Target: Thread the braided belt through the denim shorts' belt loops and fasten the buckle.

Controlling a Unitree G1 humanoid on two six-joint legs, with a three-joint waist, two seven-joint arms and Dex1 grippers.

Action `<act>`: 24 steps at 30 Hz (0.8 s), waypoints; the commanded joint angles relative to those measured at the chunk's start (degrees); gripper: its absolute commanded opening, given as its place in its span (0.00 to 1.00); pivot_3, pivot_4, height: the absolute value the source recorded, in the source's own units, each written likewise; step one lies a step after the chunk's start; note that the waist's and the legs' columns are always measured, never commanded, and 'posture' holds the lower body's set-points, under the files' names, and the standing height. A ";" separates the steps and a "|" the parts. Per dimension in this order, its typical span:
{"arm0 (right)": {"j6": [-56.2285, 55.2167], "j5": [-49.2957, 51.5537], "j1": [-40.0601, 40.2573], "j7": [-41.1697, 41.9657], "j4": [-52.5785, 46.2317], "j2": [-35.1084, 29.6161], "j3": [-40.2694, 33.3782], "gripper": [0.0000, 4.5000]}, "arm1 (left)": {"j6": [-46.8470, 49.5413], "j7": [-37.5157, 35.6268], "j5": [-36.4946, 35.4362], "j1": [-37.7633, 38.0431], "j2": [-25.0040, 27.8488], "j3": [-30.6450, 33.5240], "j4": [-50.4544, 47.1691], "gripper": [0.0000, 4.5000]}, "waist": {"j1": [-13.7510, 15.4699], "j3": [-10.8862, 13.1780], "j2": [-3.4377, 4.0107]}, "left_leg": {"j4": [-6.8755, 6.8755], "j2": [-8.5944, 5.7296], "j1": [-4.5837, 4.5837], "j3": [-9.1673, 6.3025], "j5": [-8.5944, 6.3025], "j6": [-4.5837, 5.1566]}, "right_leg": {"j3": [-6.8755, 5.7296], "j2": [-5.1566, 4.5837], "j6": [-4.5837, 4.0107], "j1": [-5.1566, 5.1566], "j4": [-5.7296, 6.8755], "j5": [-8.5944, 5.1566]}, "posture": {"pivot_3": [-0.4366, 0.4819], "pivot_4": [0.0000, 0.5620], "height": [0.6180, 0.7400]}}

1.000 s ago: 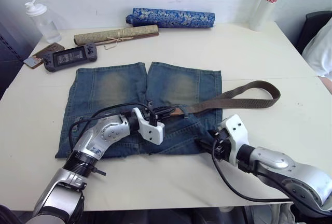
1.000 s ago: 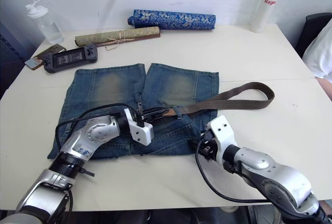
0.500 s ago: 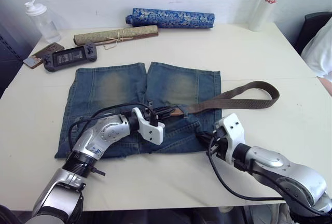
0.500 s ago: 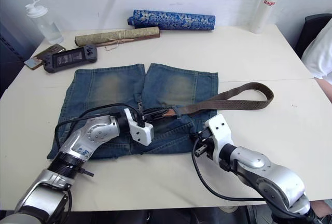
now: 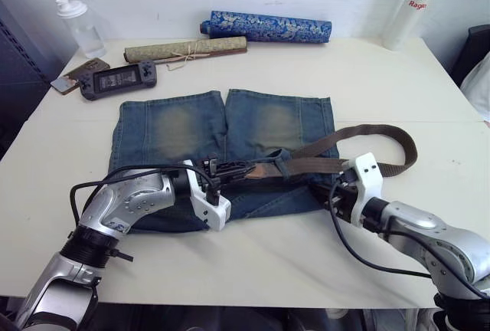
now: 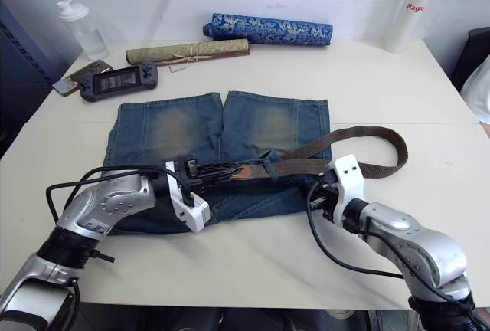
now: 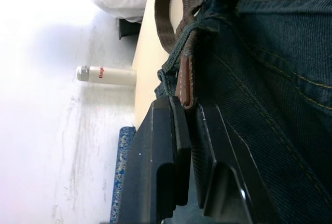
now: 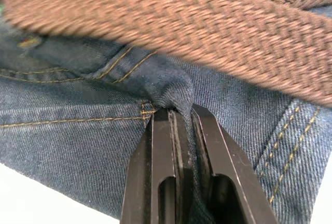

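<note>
Head pair: high, facing forward and down over the bench (image 5: 253, 258), taking in the whole denim shorts (image 5: 184, 124).
Left wrist: low and close along the left hand (image 7: 188, 130), facing the braided belt (image 7: 185, 81) tip and a white bottle (image 7: 106, 74).
Right wrist: pressed close over the right hand (image 8: 182, 130), on denim.
Shared: shorts and belt.

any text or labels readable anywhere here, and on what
"Rag": red letters on the white bottle at the table's far right corner; the word runs on round the bottle, so the rest cannot be read.
The screen of the black handheld console shows light marks, too small to read.
The patterned blue roll carries a woven design, no lettering that can be made out.
Nothing readable on the denim shorts or the braided belt.
</note>
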 commanded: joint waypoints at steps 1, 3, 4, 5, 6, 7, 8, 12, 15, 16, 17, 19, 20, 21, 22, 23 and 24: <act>-0.05 -4.49 -0.36 -2.00 4.50 -2.92 -7.29 0.01 | 2.85 0.21 2.87 0.74 2.02 2.91 0.08 0.00 | 0.11 0.01 -0.02 | 0.00 0.00 0.00 0.00 0.00 0.00 | 0.01 0.00 0.01 0.00 0.00 0.00 | 0.48 0.27 0.16; 0.66 -2.81 -1.19 -2.00 4.04 -1.75 -7.51 0.01 | 3.65 0.22 3.45 0.49 1.37 1.80 0.79 0.00 | 0.11 0.03 0.01 | -0.01 0.01 0.00 -0.01 0.00 0.00 | 0.00 0.01 0.01 0.00 0.00 0.00 | 0.48 0.27 0.16; 0.86 -2.57 -1.31 -1.76 3.54 -1.54 -6.96 0.01 | 3.97 0.17 3.45 0.19 0.68 1.15 0.79 0.00 | 0.11 0.03 0.02 | -0.02 0.01 0.00 0.00 0.00 0.00 | 0.00 0.01 0.01 0.00 0.00 0.00 | 0.48 0.27 0.16; 1.20 -2.24 -1.34 -1.77 2.92 -1.19 -6.37 0.01 | 3.91 0.36 3.36 -0.24 -0.23 0.46 0.62 0.00 | 0.09 0.04 0.02 | -0.01 0.01 0.00 -0.01 0.00 0.00 | 0.00 0.01 0.01 -0.01 0.00 0.00 | 0.48 0.27 0.16; 1.70 -1.88 -1.38 -2.17 2.47 -0.68 -6.10 0.01 | 3.80 0.31 3.11 -0.53 -0.95 -0.06 0.30 0.00 | 0.11 0.04 0.02 | -0.01 0.01 0.00 0.00 0.00 0.00 | 0.00 0.01 0.01 0.00 0.00 0.00 | 0.48 0.27 0.16; 2.13 -1.63 -1.46 -2.52 2.20 -0.28 -6.02 0.01 | 3.68 0.24 2.94 -0.69 -1.38 -0.31 0.11 0.00 | 0.11 0.04 0.02 | -0.01 0.01 0.00 -0.01 0.00 0.00 | 0.00 0.01 0.01 -0.01 0.01 0.00 | 0.48 0.27 0.16; 2.62 -1.56 -1.48 -2.86 1.95 0.05 -5.99 0.01 | 3.41 0.38 3.04 -0.74 -1.59 -0.35 -0.16 0.00 | 0.12 0.04 0.02 | -0.01 0.01 0.00 -0.01 0.00 0.00 | 0.00 0.01 0.01 0.00 0.01 0.00 | 0.48 0.27 0.16; 4.26 -1.93 -1.52 -5.26 2.59 1.58 -7.89 0.01 | 2.16 1.04 4.46 -0.42 -0.84 -0.19 -0.78 0.00 | 0.13 0.04 0.02 | -0.01 0.00 0.00 -0.01 0.00 0.00 | 0.01 0.00 0.01 0.00 0.00 0.00 | 0.48 0.27 0.16; 4.59 -3.81 -1.79 -6.37 4.47 0.94 -10.70 0.01 | 1.49 1.47 4.88 0.15 0.59 0.93 -1.07 0.00 | 0.13 0.04 0.02 | 0.00 0.00 0.00 0.00 0.00 0.00 | 0.01 0.00 0.01 -0.01 0.01 0.00 | 0.48 0.27 0.16; 4.65 -4.13 -1.95 -6.45 5.15 0.30 -12.01 0.01 | 1.27 1.52 4.89 0.47 1.31 1.43 -1.20 0.00 | 0.13 0.04 0.02 | 0.00 0.00 0.00 0.00 0.00 0.00 | 0.01 0.00 0.01 0.00 0.00 0.01 | 0.48 0.27 0.16; 4.73 -4.25 -2.14 -6.45 5.75 -0.33 -13.24 0.01 | 1.07 1.61 4.75 0.78 1.93 1.90 -1.33 0.00 | 0.13 0.04 0.02 | 0.00 0.00 0.00 0.00 0.00 0.00 | 0.01 0.00 0.01 0.00 0.00 0.01 | 0.48 0.27 0.16; 4.93 -4.47 -2.39 -6.38 6.44 -1.17 -14.63 0.01 | 1.14 1.88 4.81 1.18 2.61 2.49 -1.57 0.00 | 0.13 0.04 0.03 | 0.00 0.00 0.00 0.00 0.00 0.00 | 0.01 0.00 0.01 -0.01 0.01 0.01 | 0.48 0.27 0.16; 5.06 -4.65 -2.49 -6.36 6.62 -1.42 -14.97 0.01 | 1.35 2.02 4.91 1.31 2.75 2.65 -1.70 0.00 | 0.15 0.04 0.03 | 0.00 0.00 -0.01 0.00 0.00 0.00 | 0.01 0.00 0.01 -0.01 0.00 0.01 | 0.48 0.27 0.16; 5.12 -4.83 -2.55 -6.38 6.82 -1.67 -15.23 0.01 | 1.52 2.10 4.95 1.44 2.92 2.76 -1.80 0.00 | 0.15 0.04 0.03 | 0.00 0.00 -0.02 0.00 0.00 0.00 | 0.02 0.00 0.01 -0.01 0.00 0.01 | 0.48 0.27 0.16; 5.26 -4.91 -2.60 -6.36 7.03 -1.96 -15.56 0.01 | 1.83 2.22 5.08 1.63 3.09 2.94 -1.86 0.00 | 0.13 0.04 0.03 | 0.00 0.00 -0.01 0.00 0.00 0.00 | 0.02 0.00 0.01 -0.01 0.00 0.01 | 0.48 0.27 0.16; 5.45 -4.91 -2.58 -6.49 7.01 -2.14 -15.90 0.01 | 2.29 2.24 5.18 1.93 3.32 3.12 -1.82 0.00 | 0.12 0.05 0.04 | 0.00 0.00 -0.01 0.00 0.00 0.00 | 0.02 0.00 0.01 -0.01 0.00 0.01 | 0.48 0.27 0.16; 5.64 -4.80 -2.60 -6.62 6.97 -2.22 -16.22 0.01 | 2.74 2.37 5.40 2.13 3.45 3.27 -1.68 0.00 | 0.12 0.05 0.04 | 0.00 0.00 -0.01 0.00 0.00 0.00 | 0.02 0.00 0.01 -0.01 0.00 0.01 | 0.48 0.27 0.16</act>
